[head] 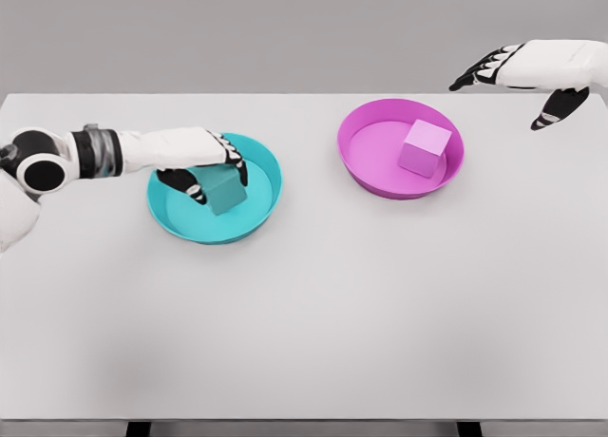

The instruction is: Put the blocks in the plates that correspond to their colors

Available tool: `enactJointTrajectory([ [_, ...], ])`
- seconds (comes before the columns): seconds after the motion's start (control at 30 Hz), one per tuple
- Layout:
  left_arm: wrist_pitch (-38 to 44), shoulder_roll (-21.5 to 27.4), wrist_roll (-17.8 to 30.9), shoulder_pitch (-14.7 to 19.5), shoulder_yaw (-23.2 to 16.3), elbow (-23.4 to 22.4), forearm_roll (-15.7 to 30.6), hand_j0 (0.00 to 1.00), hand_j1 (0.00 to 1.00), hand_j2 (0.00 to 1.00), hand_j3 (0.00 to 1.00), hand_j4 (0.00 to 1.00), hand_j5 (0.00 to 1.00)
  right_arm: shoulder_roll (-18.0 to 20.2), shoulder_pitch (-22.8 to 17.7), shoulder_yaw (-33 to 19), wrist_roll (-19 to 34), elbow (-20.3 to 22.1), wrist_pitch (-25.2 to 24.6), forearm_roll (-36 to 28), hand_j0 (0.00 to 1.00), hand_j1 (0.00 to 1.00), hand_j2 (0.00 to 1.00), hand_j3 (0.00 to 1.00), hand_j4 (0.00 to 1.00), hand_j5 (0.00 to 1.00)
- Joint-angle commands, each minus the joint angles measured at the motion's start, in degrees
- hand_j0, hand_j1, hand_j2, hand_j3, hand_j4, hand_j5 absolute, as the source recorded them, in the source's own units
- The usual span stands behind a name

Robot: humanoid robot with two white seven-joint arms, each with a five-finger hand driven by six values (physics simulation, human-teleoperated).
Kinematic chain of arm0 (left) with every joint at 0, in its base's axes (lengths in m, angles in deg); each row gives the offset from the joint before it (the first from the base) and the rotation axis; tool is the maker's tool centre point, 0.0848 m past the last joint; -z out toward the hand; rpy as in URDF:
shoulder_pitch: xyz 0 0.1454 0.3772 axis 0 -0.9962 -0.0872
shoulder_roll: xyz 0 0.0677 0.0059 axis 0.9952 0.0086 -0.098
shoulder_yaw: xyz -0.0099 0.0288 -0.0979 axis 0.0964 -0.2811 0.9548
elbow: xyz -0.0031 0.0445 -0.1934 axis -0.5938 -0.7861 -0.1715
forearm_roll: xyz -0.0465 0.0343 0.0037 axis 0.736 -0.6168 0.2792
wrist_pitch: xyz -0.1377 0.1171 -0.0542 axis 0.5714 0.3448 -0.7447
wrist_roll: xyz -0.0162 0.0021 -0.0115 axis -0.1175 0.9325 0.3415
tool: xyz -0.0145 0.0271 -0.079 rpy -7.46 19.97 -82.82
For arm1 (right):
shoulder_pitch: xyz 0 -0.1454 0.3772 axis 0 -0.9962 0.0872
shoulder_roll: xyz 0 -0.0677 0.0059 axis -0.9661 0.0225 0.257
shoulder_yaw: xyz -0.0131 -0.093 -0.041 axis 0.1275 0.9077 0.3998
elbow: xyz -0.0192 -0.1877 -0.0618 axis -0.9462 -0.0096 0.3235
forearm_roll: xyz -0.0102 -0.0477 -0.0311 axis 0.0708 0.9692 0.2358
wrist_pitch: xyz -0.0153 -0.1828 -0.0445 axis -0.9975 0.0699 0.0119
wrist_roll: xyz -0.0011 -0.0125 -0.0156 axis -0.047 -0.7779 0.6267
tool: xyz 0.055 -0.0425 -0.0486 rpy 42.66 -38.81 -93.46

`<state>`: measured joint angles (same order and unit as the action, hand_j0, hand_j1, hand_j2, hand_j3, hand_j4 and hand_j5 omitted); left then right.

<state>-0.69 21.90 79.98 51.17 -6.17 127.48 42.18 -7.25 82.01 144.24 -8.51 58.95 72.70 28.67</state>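
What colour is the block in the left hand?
Teal, matching the teal plate under it. The block in the left hand shows best in the head view.

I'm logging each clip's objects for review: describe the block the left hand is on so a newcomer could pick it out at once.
On the white table sit two shallow round plates; take the teal plate on the left, not the magenta plate on the right. Inside it is the teal block, with the left hand closed around it. The only other block, the pink block, lies untouched in the magenta plate.
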Motion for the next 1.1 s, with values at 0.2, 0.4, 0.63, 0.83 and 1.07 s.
enactJointTrajectory([
  [0.2, 0.2, -1.3, 0.0, 0.1, 0.1, -1.1, -0.6, 0.74, 0.74, 0.74, 0.74, 0.74, 0.74, -0.1, 0.0, 0.0, 0.0, -0.3, -0.2, -0.3, 1.00, 1.00, 1.00, 1.00, 1.00, 1.00],
  [0.4, 0.2, -1.1, 0.0, 0.1, 0.2, -0.4, -0.4, 0.97, 0.97, 0.97, 0.97, 0.97, 0.97, -0.1, 0.0, 0.0, 0.0, -0.3, -0.2, -0.3, 1.00, 1.00, 1.00, 1.00, 1.00, 1.00],
  [0.63, 0.2, 5.2, 0.0, -0.6, 4.7, 9.1, 0.2, 1.00, 1.00, 1.00, 1.00, 1.00, 1.00, -0.1, 0.0, 0.0, 0.0, -0.3, -0.2, -0.2, 1.00, 1.00, 1.00, 1.00, 1.00, 1.00],
  [0.83, 0.2, 16.5, 0.0, -1.7, 9.5, 19.4, 7.6, 1.00, 1.00, 1.00, 1.00, 1.00, 1.00, -0.3, 0.0, -0.1, 0.0, -0.3, -0.2, -0.3, 1.00, 1.00, 1.00, 1.00, 1.00, 1.00],
  [1.07, 0.2, 22.7, 0.0, -13.5, 15.0, 19.4, 21.1, 1.00, 1.00, 1.00, 1.00, 1.00, 1.00, -0.4, 0.0, -0.1, 0.0, -0.3, -0.2, 0.1, 1.00, 1.00, 1.00, 1.00, 1.00, 1.00],
])
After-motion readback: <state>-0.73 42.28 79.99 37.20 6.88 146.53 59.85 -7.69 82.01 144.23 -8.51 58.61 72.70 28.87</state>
